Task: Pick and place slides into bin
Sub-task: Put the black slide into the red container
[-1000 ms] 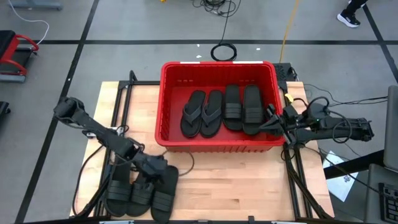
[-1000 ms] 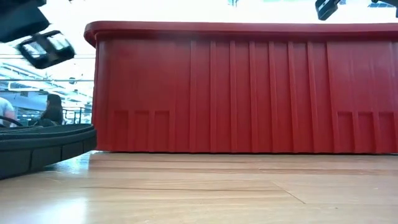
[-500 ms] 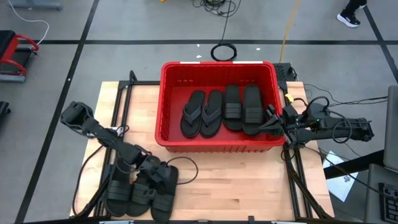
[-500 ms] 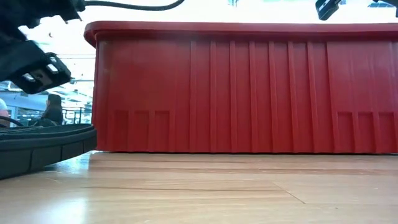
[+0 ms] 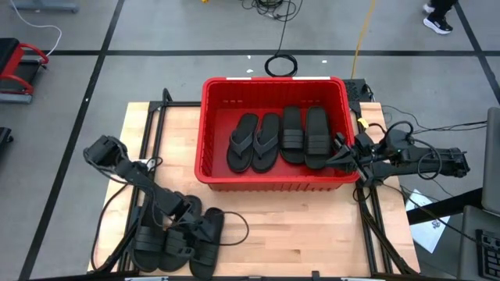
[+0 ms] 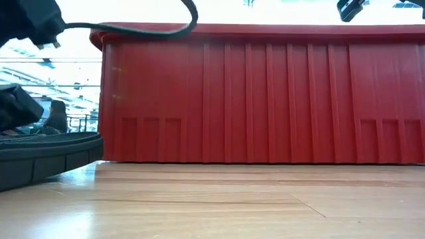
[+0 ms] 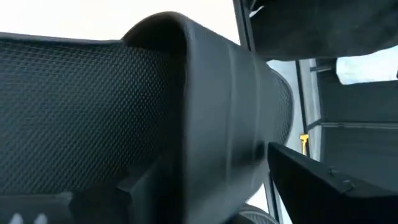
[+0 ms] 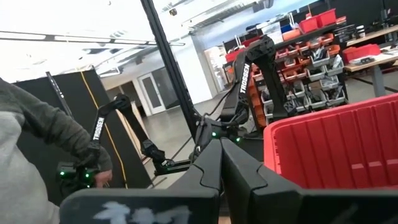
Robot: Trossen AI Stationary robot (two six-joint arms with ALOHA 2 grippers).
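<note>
— Four slides (image 5: 277, 137) already lie in the bin (image 5: 212, 131); the rest (image 5: 176, 242) sit at the counter's (image 5: 312, 234) near left corner.

— The left claw (image 5: 181, 221) is down on them; I can't tell if it grips. It should catch one strap squarely. The right claw (image 5: 341, 155) waits pinched together, empty, beside the bin.

Table: light wooden butcher-block tabletop (image 5: 297, 226), on a black metal frame.
Floor: grey, crossed by black tape lines (image 5: 195, 52).
Cable: coiled black cable (image 5: 280, 65) on the floor behind the table.
Shelving: racks of red storage bins (image 8: 317, 37) in the room.
</note>
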